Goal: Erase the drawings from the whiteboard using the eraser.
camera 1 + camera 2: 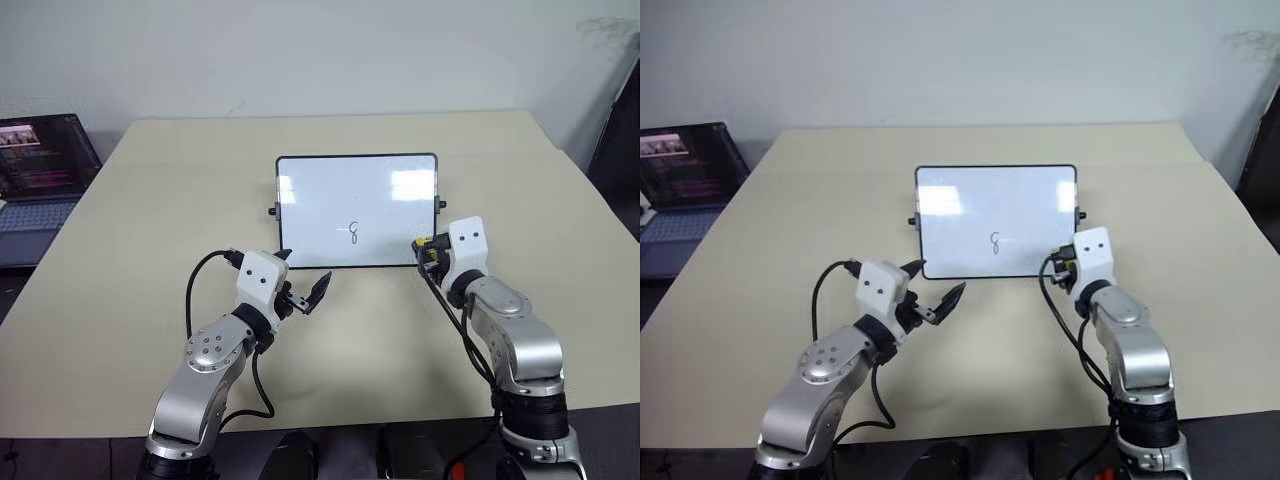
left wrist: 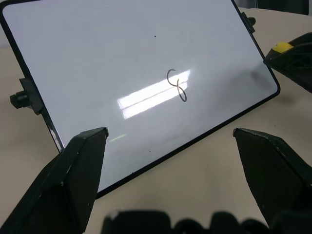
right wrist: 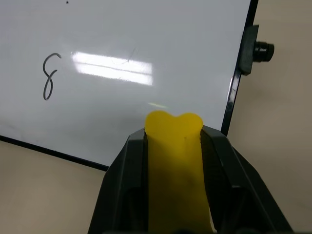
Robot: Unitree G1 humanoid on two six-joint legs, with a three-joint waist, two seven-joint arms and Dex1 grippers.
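Right tool (image 3: 174, 141): farther from the head camera than the left tool, at about 4 o'clock on the surface; both fingers are clamped on the eraser, just off the whiteboard's lower right corner.
Left tool (image 1: 305, 294): at about 7 o'clock, jaws spread wide with nothing between them, aimed at the lower left part of the whiteboard and apart from it.
Surface (image 1: 150, 200): wide beige top carrying the whiteboard at its centre; a laptop (image 1: 40, 180) sits off its edge at 9 o'clock.
Whiteboard (image 1: 330, 190): black-framed, standing tilted back on its lower edge, long axis running from 9 to 3 o'clock across the surface, white face turned toward the robot, small black knobs at both short sides.
Eraser (image 3: 174, 161): yellow block pinched between the right tool's fingers, long axis in line with the fingers, free end pointing at the board's lower right area; whether it touches the face I cannot tell.
Drawings (image 1: 353, 234): one thin looped mark like an "8", upright, at about 6 o'clock on the board face, just above the bottom frame and left of the eraser.
Progress: the rest of the face looks clean apart from a speck or two, so judging by that most of the wiping seems done.
Left to do: remove this last mark, which I judge needs a sideways pass of the eraser toward 9 o'clock.
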